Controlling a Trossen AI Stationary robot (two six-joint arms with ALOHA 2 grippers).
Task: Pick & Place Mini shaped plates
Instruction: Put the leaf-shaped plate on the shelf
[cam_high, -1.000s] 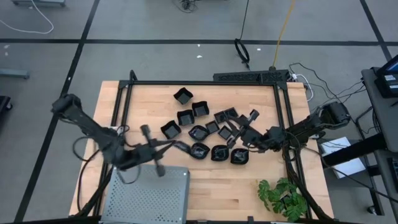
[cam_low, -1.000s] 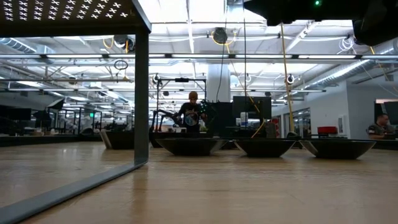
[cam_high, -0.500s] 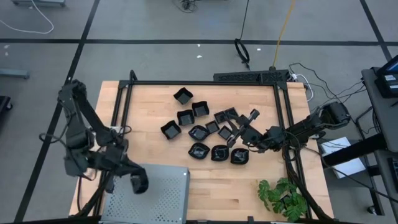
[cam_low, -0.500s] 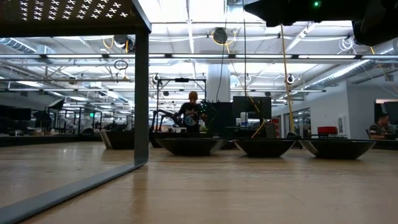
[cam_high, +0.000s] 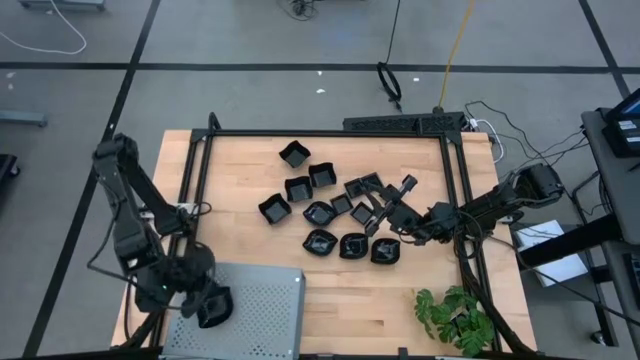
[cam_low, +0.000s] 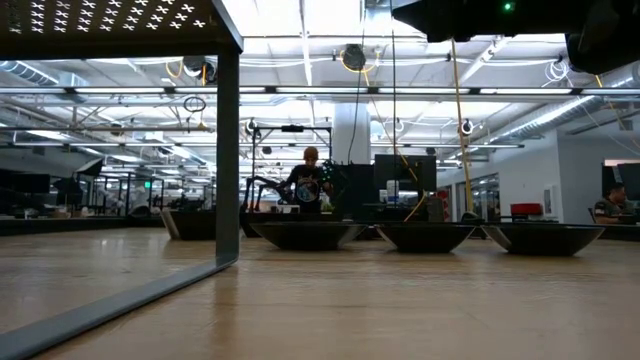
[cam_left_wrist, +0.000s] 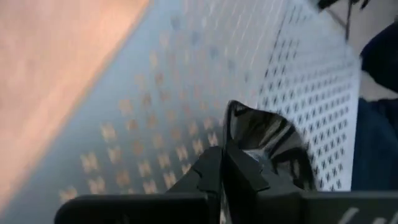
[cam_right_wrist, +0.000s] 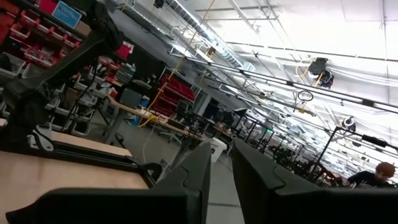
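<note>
Left gripper (cam_high: 212, 306) clamped on one small black plate (cam_left_wrist: 267, 140), over the grey tray (cam_high: 270, 320) at the desk's front-left corner (no plate seen on it). Eleven-odd plates (cam_high: 340, 215) remain mid-desk. Right gripper (cam_high: 385, 212) waits high above them, fingers narrow, nothing visibly held.

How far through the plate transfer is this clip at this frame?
Early, it seems. Done: no plate lies loose on the grey tray yet. In hand: the left gripper, over the tray's left part, is shut on a mini plate. Left: about a dozen plates sit mid-table, where the right gripper hangs.
</note>
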